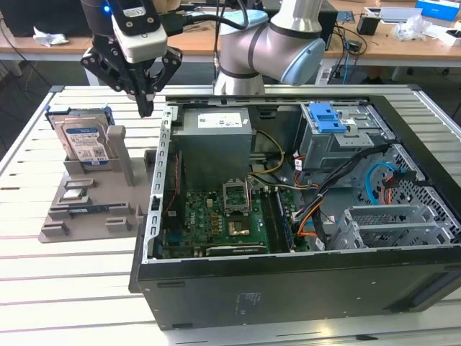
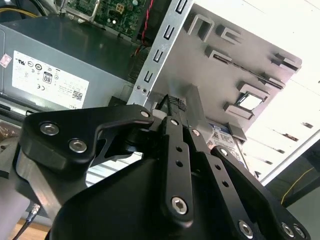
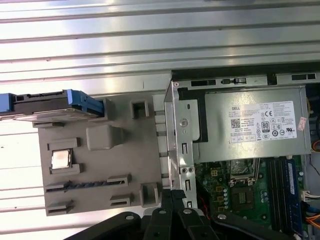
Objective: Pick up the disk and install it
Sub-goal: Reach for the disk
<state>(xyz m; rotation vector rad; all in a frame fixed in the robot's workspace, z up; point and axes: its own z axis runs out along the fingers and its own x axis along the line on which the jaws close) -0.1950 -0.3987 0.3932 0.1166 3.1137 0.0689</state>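
The disk (image 1: 84, 142) stands upright in its grey fixture (image 1: 122, 162) on the bench (image 1: 72, 288), not yet picked up, to the exterior view's left of the open computer case (image 1: 288, 288). The arm's hand (image 1: 146, 107) hovers between fixture and case, pointing down, fingers pressed together on nothing. Pickup and installation both appear undone.

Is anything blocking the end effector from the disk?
Nothing visible. The end effector hangs in open air to the exterior view's right of the disk, whose top edge stands free above its grey holder.
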